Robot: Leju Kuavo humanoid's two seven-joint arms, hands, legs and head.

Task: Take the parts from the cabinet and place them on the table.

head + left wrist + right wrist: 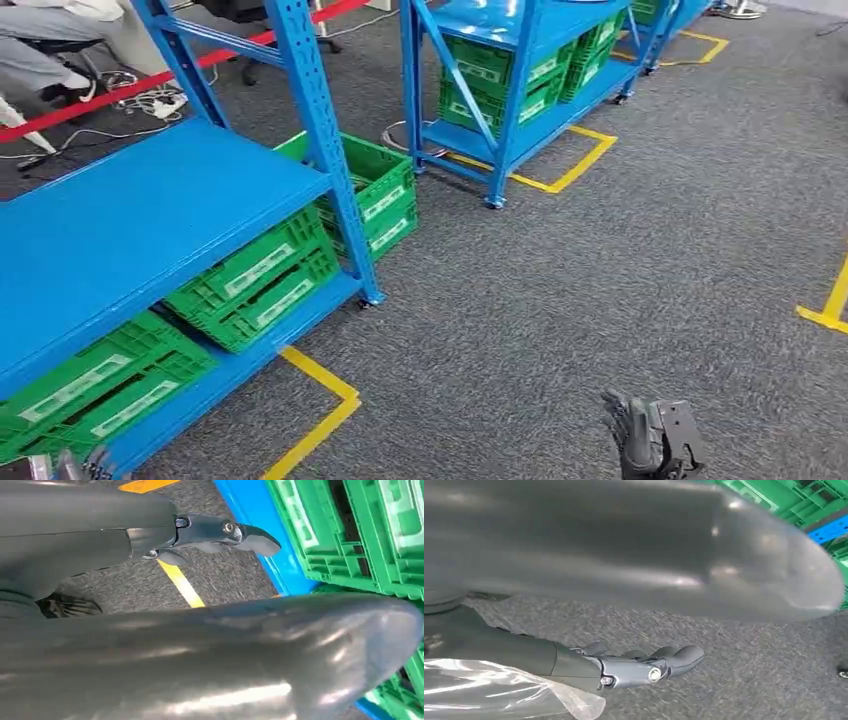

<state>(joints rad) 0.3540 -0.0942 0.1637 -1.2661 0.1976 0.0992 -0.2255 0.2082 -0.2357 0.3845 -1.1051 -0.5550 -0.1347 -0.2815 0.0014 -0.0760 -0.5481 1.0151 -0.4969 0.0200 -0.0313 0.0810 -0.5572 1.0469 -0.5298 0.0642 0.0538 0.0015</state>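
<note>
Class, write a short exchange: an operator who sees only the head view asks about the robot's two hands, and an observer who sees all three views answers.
Operator: Is anything at my right hand?
Observer: Yes, crinkled clear plastic lies against its underside. I cannot tell whether it is gripped.
Operator: And the left hand?
Observer: Its fingers are stretched out straight, apart from the thumb, with nothing between them.

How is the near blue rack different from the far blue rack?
The near blue rack shows a broad bare shelf top, with green crates stacked two high beneath. The far blue rack also has its crates stacked two high. Both stand on grey carpet beside yellow floor tape.
</note>
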